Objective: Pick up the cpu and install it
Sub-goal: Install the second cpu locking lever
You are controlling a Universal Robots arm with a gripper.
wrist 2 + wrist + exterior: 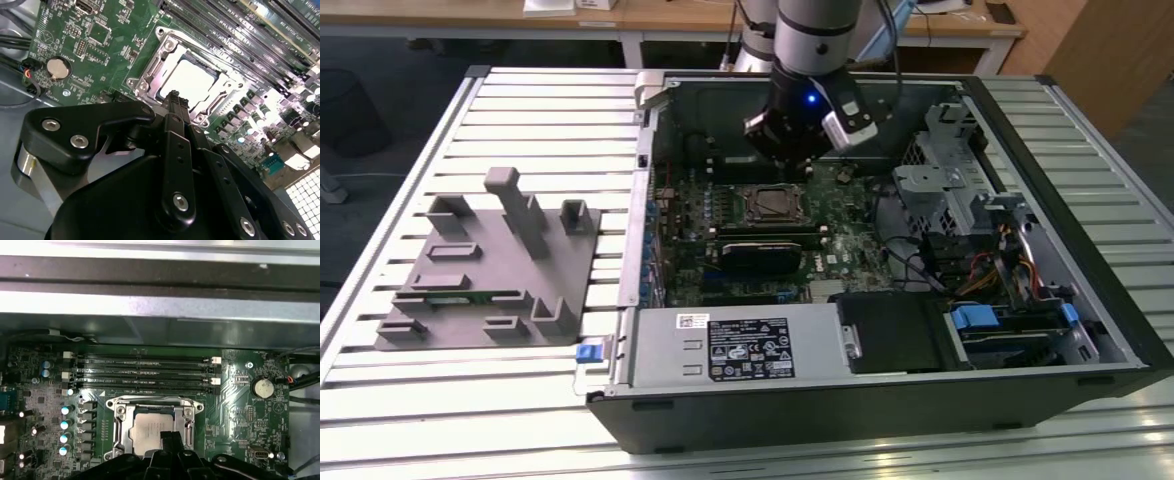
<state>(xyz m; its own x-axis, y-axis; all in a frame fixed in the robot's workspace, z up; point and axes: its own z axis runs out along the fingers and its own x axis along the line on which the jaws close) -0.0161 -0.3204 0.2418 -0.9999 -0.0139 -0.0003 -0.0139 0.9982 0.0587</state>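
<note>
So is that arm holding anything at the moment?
Nothing, it seems. The cpu already sits in the socket, and the gripper above it looks shut and empty.

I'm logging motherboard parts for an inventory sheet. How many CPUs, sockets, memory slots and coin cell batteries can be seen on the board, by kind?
cpu: 1, seated in the socket
socket frame: 1
memory slots: 8, in parallel rows
coin cell battery: 1
Total: 11
The end effector hangs just above the cpu.
</note>
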